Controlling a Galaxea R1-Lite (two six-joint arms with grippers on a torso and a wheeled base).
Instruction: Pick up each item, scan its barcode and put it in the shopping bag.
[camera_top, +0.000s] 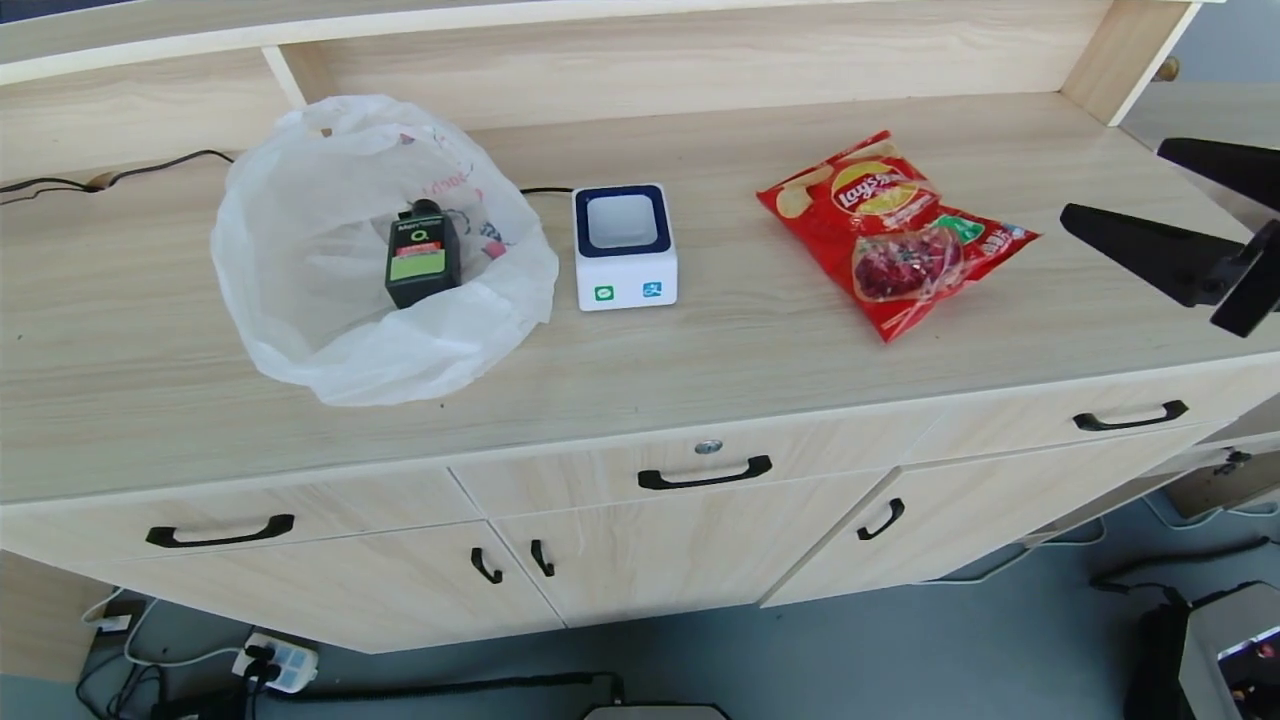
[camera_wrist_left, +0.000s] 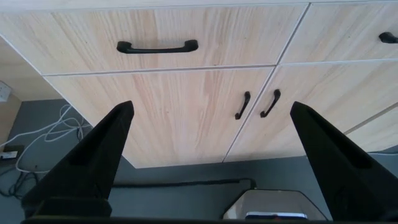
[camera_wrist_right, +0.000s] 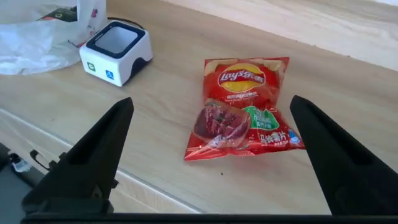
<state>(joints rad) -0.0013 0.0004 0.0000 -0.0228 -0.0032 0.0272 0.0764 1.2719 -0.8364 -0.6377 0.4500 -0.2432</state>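
Chip bag (camera_top: 860, 200), red: flat on the wooden counter (camera_top: 700, 340), toward my right side, well apart from the scanner. A dark red picture is printed on it.

Shopping bag (camera_top: 270, 220), white thin plastic: on the counter toward my left, mouth open upward, just beside the scanner. Contents: one dark bottle-like item (camera_top: 422, 258) with a green label, lying tilted inside.

Scanner (camera_top: 625, 246), small white box with a blue-framed window on top: stands between the shopping bag and the chip bag; a black cable (camera_top: 545, 190) runs from behind it.

Right gripper (camera_top: 1113, 180): mine, fingers spread wide, nothing held, hovering over the counter's right end, near the chip bag and not touching it.

Left gripper (camera_wrist_left: 211, 106): mine, fingers likewise spread and empty, held low in front of the cabinet doors (camera_wrist_left: 186, 112) under the counter, below a drawer with a black handle (camera_wrist_left: 157, 46).
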